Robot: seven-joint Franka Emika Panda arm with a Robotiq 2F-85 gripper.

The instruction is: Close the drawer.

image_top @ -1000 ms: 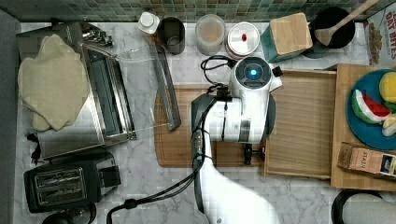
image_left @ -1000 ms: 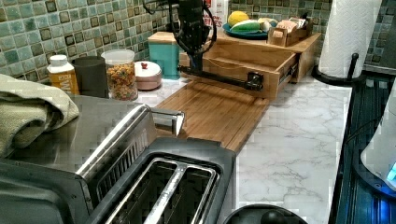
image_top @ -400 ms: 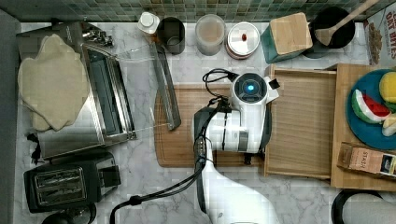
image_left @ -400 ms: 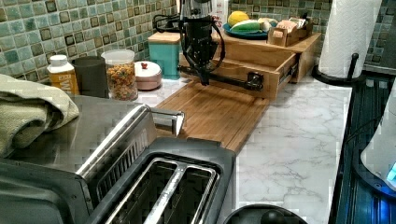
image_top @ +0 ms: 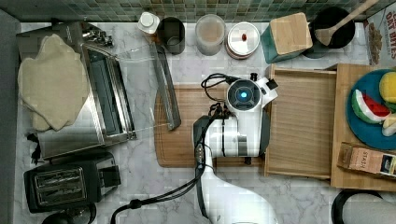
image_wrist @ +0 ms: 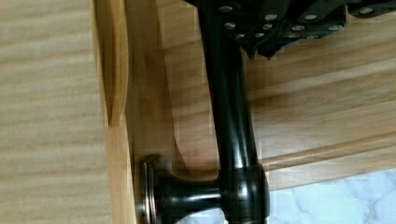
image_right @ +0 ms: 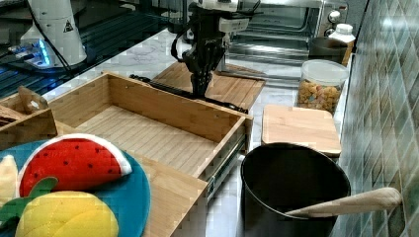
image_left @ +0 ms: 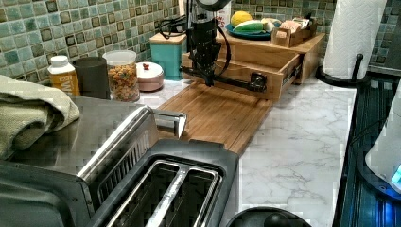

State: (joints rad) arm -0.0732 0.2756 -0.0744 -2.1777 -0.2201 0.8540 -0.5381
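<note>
The drawer (image_top: 301, 123) is a pale bamboo tray pulled out of its wooden cabinet, open and empty inside (image_right: 148, 133). A dark bar handle (image_left: 236, 82) runs along its front face; the wrist view shows this handle (image_wrist: 231, 121) and one of its mounts close up. My gripper (image_left: 206, 78) hangs straight down at that front face, over the edge of the cutting board. Its fingers (image_right: 200, 84) look shut, tapering to a point right against the handle bar. In the top view my wrist (image_top: 243, 95) covers the fingertips.
A darker cutting board (image_top: 187, 126) lies in front of the drawer. The toaster oven (image_top: 107, 98) stands with its glass door (image_top: 149, 88) down, beside a toaster (image_top: 70, 182). Jars (image_top: 210, 32), a teal canister (image_top: 285, 35) and a black pot (image_top: 331, 25) line the back. A paper towel roll (image_left: 354, 38) stands nearby.
My arm has moved mostly down, lowering the gripper at the drawer's front handle. The drawer itself has not visibly shifted.
</note>
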